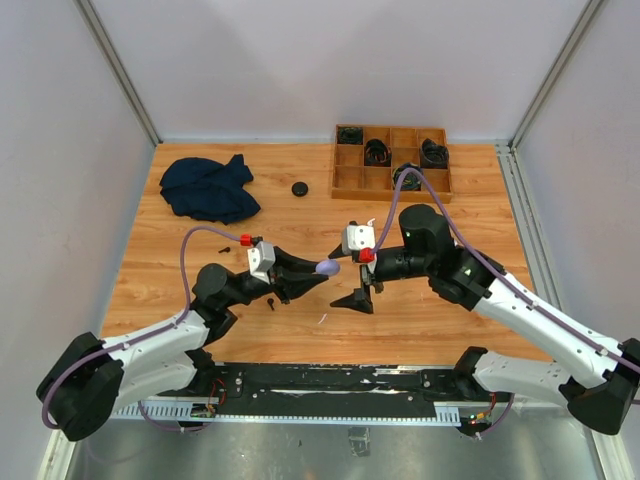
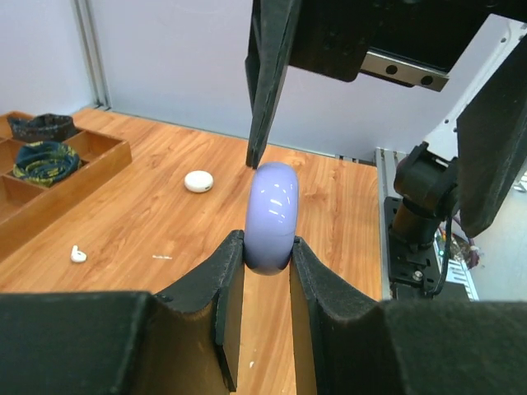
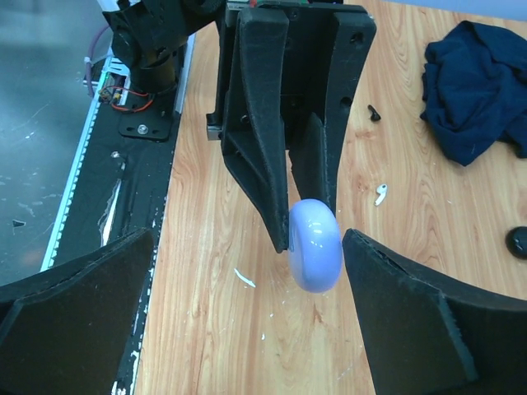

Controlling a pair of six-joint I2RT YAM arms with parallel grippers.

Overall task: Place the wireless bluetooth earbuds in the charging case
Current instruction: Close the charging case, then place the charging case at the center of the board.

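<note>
I have the pale purple charging case (image 2: 272, 206) standing on edge, lifted above the counter (image 1: 150, 250) and pinched from both sides by the left gripper (image 2: 268, 247). Its fingers press on the lower half of the case, and the rounded top stands clear. My right gripper (image 1: 360, 295) faces it with its fingers spread wide. One fingertip (image 2: 254, 156) hangs just over the top of the case, but I cannot tell whether it touches.

A white earbud (image 3: 380, 194) lies loose on the counter near the left gripper, and a small black earbud (image 3: 375, 112) lies further out toward the blue cloth (image 1: 208, 188). Another white earbud (image 2: 78, 254) sits near the wooden tray (image 1: 345, 180), with a white round case (image 2: 198, 181) beyond it. A black round case (image 1: 299, 188) rests between the cloth and the tray.
</note>
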